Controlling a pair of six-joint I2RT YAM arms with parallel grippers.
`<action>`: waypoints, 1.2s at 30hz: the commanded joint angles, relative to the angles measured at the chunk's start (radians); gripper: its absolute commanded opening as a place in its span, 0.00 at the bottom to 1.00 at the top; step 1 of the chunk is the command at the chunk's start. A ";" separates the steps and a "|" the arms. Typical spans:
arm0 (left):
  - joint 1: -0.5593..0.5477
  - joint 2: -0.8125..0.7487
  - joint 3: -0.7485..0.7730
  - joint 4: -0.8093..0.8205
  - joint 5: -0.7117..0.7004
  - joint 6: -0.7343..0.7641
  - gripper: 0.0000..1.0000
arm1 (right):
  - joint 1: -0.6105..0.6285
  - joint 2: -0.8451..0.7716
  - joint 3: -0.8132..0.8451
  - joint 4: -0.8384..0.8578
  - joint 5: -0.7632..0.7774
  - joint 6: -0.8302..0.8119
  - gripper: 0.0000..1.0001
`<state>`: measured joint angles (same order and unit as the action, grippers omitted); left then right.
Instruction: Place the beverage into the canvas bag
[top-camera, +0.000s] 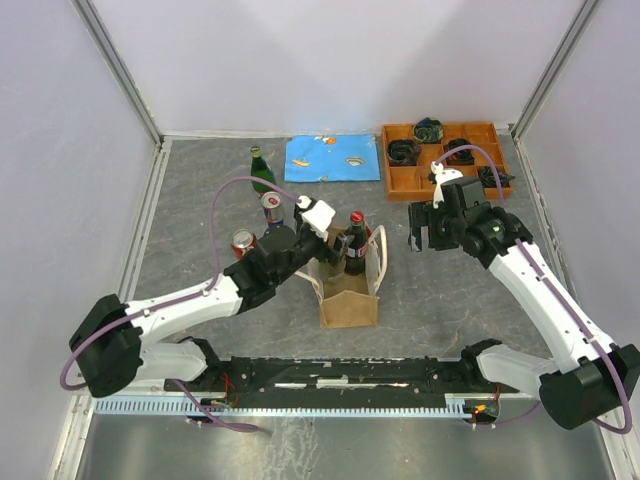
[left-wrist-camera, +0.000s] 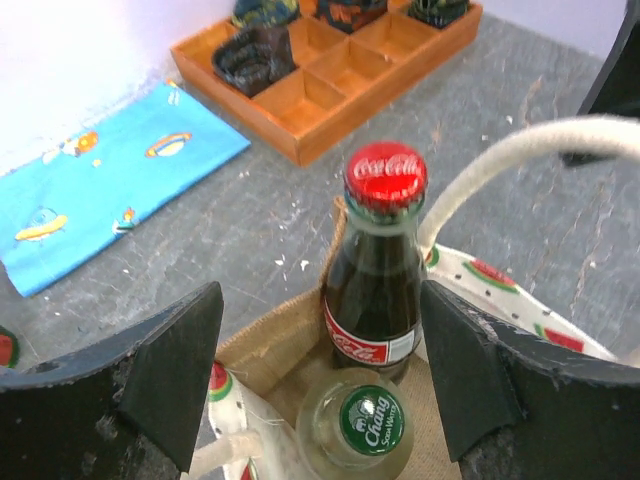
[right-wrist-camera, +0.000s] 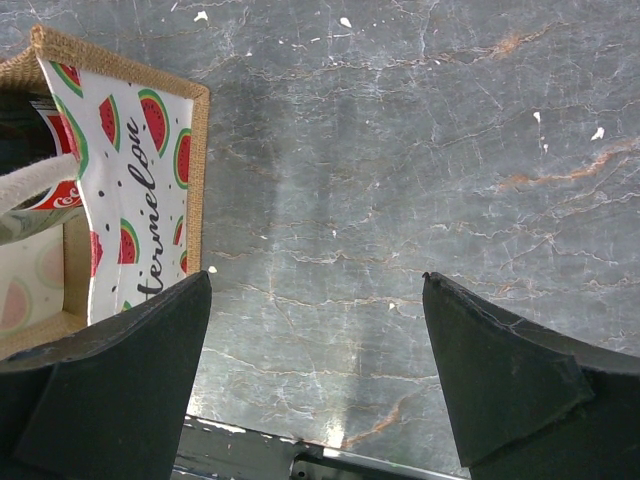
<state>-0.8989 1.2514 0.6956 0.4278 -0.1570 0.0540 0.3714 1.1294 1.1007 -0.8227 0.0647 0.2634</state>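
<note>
Left pincer (left-wrist-camera: 320, 300) stands wide open above the canvas bag (top-camera: 349, 300), its fingers just short of the cola bottle (left-wrist-camera: 375, 270). That bottle stands upright inside the bag, next to a green-capped soda-water bottle (left-wrist-camera: 358, 425). Right pincer (right-wrist-camera: 315, 290) hangs wide open over the bare counter (right-wrist-camera: 400, 150) beside the bag. The orange tray (left-wrist-camera: 240, 108) holds dark coiled things in some compartments.

I work in a robotics lab test cell. Plain white panel walls (top-camera: 330, 60) on aluminium posts (top-camera: 118, 70) box in a grey marbled tabletop (top-camera: 440, 310). My left arm (top-camera: 200, 295) and right arm (top-camera: 545, 290) are bolted to a black rail (top-camera: 340, 372) at its near edge.
</note>
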 joint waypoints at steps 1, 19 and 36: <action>0.004 -0.094 0.075 -0.022 -0.072 -0.054 0.86 | 0.003 0.004 0.010 0.042 -0.009 -0.006 0.94; 0.482 0.053 0.228 -0.130 -0.142 -0.203 0.86 | 0.002 0.017 -0.007 0.070 -0.040 0.011 0.94; 0.594 0.383 0.281 0.069 -0.176 -0.165 0.92 | 0.003 0.001 -0.028 0.071 -0.031 0.023 0.94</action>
<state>-0.3260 1.5772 0.9157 0.3954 -0.3149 -0.0975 0.3714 1.1431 1.0691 -0.7902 0.0341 0.2760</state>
